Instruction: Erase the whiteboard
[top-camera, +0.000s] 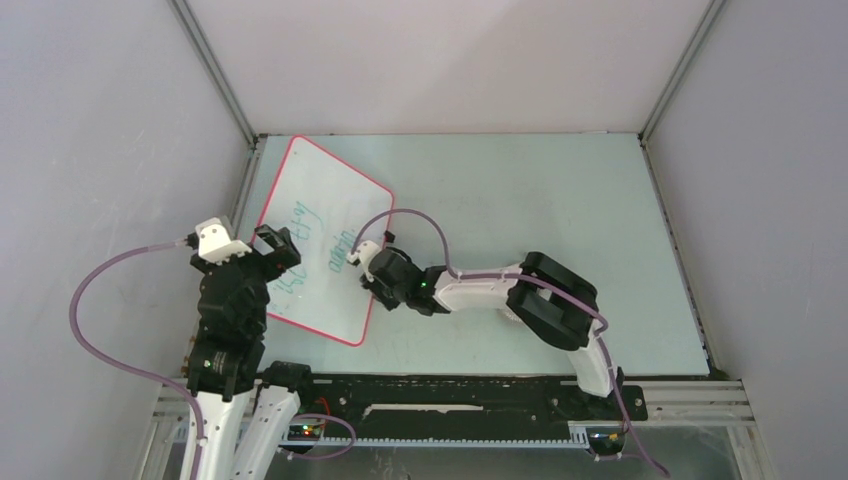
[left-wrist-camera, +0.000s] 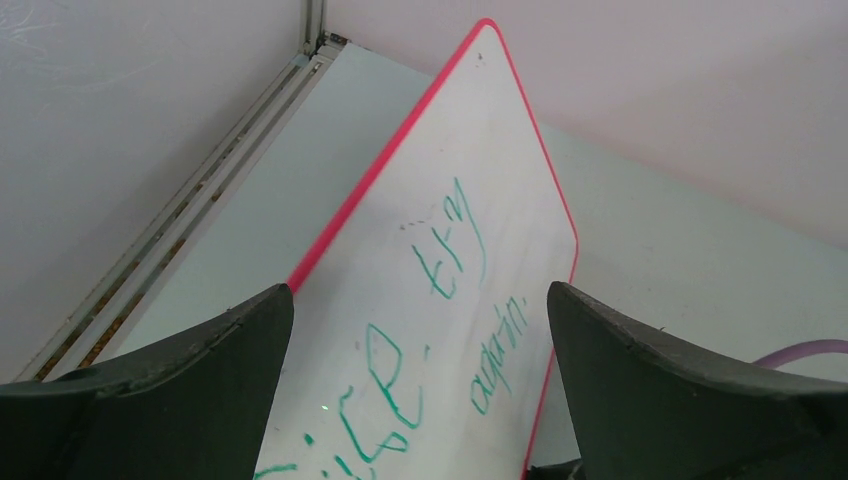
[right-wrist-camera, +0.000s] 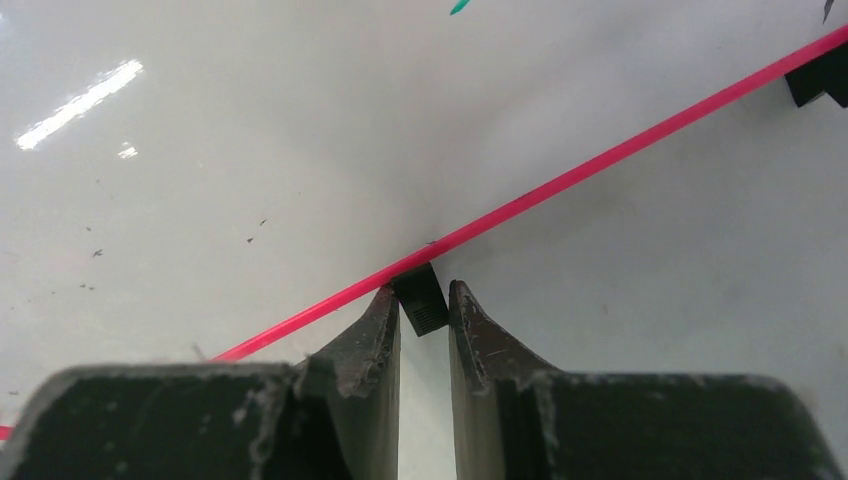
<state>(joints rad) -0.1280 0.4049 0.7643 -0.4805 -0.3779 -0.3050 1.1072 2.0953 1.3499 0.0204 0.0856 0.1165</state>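
The whiteboard (top-camera: 322, 205) lies at an angle on the left of the table, with a red-pink rim and green handwriting (top-camera: 338, 255) in its near half. In the left wrist view the whiteboard (left-wrist-camera: 450, 190) runs away from me, and my left gripper (left-wrist-camera: 420, 292) is open and empty above its near part, as it also shows from above (top-camera: 270, 252). My right gripper (top-camera: 368, 275) is at the board's right edge. In the right wrist view its fingers (right-wrist-camera: 422, 290) are shut on a small black clip (right-wrist-camera: 420, 305) on the rim of the whiteboard (right-wrist-camera: 250, 120).
Grey enclosure walls stand close on the left, back and right, with a metal frame rail (left-wrist-camera: 200, 200) along the table's left edge. A second black clip (right-wrist-camera: 822, 78) sits farther along the rim. Purple cables (top-camera: 100, 300) loop from both wrists. The pale table (top-camera: 560, 200) stretches right of the board.
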